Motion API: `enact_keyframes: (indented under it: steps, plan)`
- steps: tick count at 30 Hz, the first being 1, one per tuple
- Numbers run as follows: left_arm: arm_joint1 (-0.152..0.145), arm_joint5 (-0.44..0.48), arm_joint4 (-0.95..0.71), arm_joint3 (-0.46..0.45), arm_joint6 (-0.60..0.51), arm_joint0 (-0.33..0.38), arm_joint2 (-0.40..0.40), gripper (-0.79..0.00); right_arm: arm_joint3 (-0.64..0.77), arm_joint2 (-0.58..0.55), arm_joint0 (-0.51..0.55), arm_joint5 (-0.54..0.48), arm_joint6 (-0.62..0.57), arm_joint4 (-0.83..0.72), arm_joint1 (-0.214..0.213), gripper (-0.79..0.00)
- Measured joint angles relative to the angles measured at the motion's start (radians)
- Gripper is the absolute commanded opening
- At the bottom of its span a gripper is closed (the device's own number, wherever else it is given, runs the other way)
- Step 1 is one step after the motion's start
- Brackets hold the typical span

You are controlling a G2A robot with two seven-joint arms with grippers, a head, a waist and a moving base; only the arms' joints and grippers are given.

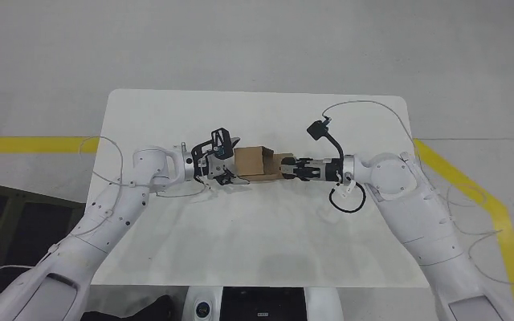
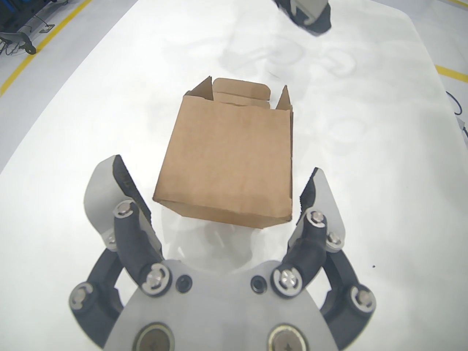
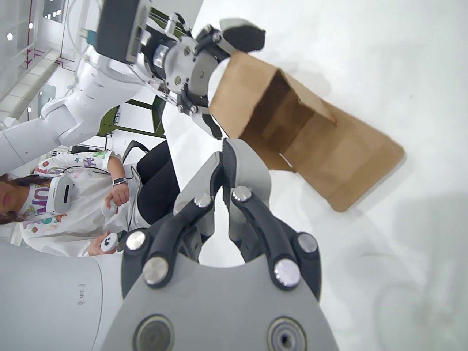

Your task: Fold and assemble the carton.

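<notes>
The carton (image 1: pixel 255 163) lies on its side in the middle of the tabletop (image 1: pixel 265 233), between both tools. The left tool (image 2: pixel 215 175) is wide open around the end away from the flaps and holds nothing. Whether its pads (image 2: pixel 126 184) touch the walls, I cannot tell. The right tool (image 3: pixel 223 155) is fully closed and empty, just beside the open end, where the long flap (image 3: pixel 351 162) lies flat. I judge that the step is closing this end. The left tool should brace the carton while the right tool pushes the flaps in.
</notes>
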State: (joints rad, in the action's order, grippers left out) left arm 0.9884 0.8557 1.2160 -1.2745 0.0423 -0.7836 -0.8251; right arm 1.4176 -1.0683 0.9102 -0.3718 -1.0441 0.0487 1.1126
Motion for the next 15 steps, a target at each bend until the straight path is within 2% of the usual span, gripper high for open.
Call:
enact_keyframes:
  steps: [7,15]
  plan:
    - [0.012,0.009,-0.004,0.01,0.001,0.004,0.008,0.0,0.001,0.015,0.048,0.069,0.014,0.007,-0.003,-0.785]
    - [0.017,0.025,-0.01,0.016,-0.001,0.001,-0.003,0.0,-0.085,0.068,-0.008,0.05,0.084,0.035,0.016,-0.785]
